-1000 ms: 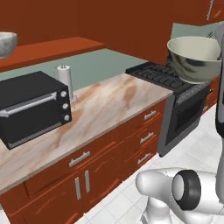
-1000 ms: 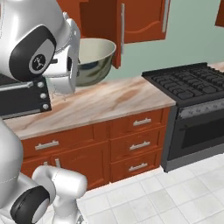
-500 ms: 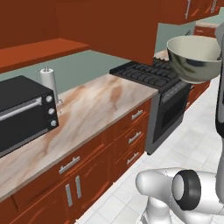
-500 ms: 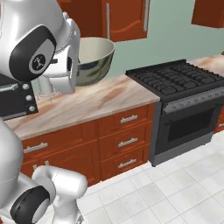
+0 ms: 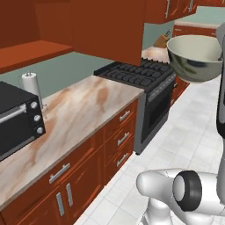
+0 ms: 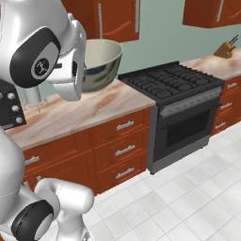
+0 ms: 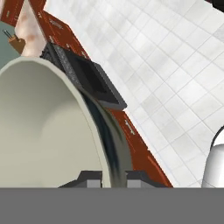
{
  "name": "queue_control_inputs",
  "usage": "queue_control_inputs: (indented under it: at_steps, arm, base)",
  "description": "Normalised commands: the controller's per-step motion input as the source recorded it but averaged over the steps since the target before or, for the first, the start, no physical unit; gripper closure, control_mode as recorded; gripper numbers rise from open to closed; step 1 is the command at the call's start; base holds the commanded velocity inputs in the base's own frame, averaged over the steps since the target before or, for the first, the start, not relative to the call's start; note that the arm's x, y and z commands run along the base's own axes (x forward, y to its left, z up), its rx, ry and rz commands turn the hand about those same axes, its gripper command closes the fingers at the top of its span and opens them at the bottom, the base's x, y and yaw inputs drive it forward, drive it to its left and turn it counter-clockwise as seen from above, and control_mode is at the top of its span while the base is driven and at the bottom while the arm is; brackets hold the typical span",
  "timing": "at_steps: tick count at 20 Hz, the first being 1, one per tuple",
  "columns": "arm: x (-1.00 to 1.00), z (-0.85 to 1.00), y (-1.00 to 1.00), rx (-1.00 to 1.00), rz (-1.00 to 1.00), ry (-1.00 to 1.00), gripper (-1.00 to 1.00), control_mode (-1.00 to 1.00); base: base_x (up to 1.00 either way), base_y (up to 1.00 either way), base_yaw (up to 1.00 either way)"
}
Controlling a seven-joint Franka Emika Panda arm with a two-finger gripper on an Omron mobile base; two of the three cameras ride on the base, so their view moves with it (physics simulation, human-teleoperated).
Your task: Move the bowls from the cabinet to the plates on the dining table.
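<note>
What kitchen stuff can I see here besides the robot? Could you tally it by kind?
Bowls: 1, the ceramic bowl pinched by its rim in the gripper
Cooking appliances: 2, the black stove and the black oven
Paper towel rolls: 1
Knife blocks: 1
Total: 5

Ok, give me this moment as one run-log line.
phase: carrying | gripper: shut on ceramic bowl rim | bowl: held up in the air near stove | base: beside counter
</note>
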Motion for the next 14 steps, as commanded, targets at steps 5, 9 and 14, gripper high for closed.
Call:
queue_control_inputs:
  at_steps: [5,9,14]
  arm:
    - [0.00,0.00,0.00,0.00,0.00,0.00,1.00,1.00]
    - [0.00,0.00,0.00,0.00,0.00,0.00,1.00,1.00]
    - [0.00,0.00,0.00,0.00,0.00,0.00,1.00,1.00]
  base:
    - [0.00,0.00,-0.25]
    - [0.00,0.00,-0.25]
    - [0.00,0.00,-0.25]
